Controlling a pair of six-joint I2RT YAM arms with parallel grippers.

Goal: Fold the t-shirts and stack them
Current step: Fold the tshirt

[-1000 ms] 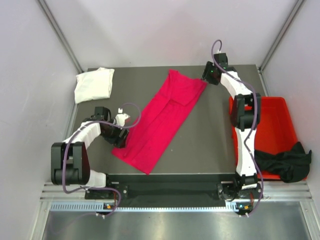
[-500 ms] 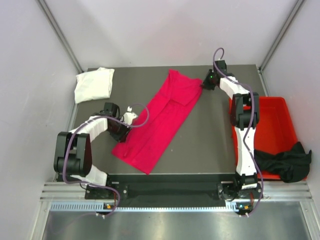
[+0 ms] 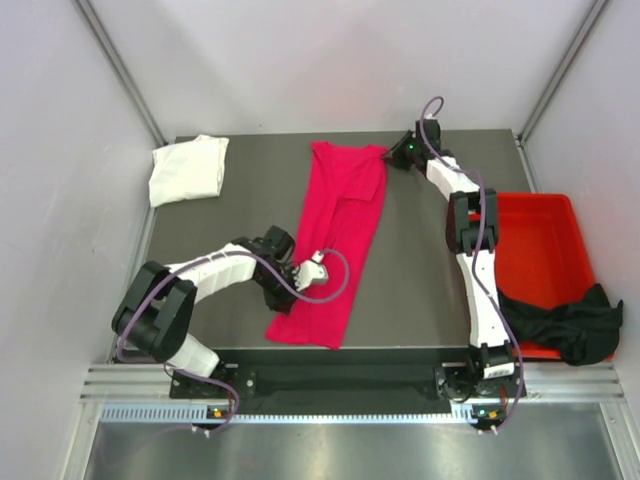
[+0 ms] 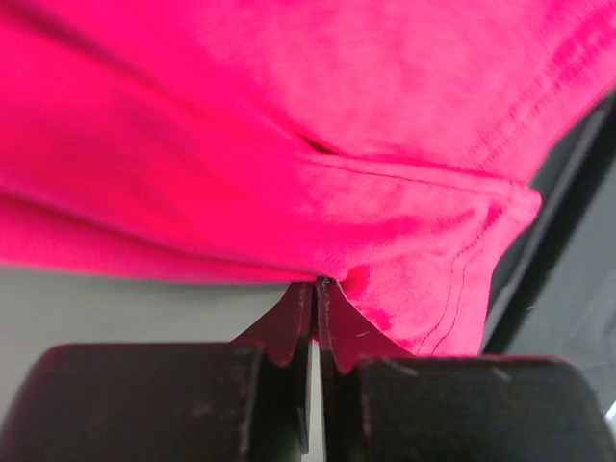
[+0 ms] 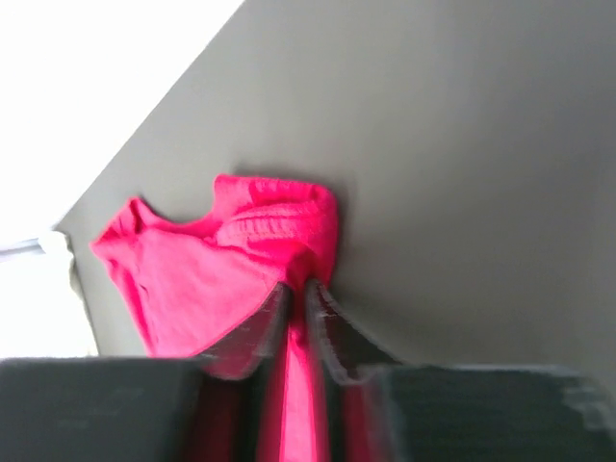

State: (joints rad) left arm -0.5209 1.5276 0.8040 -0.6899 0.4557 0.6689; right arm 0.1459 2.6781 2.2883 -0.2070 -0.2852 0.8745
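Dark surface (image 3: 420,260) carries magenta t-shirt (image 3: 340,230), left jaws pinched on near hem, right jaws on far corner; best lift both evenly, cloth taut.

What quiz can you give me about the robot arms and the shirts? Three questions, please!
1. True or false: the left gripper and the right gripper are both shut on the pink t-shirt.
2. Fill the gap: the white t-shirt lies at the table's far ____ corner.
3. Which one drapes over the red bin's edge? A white, B black t-shirt, C pink.
Key: 1 true; 2 left; 3 B.
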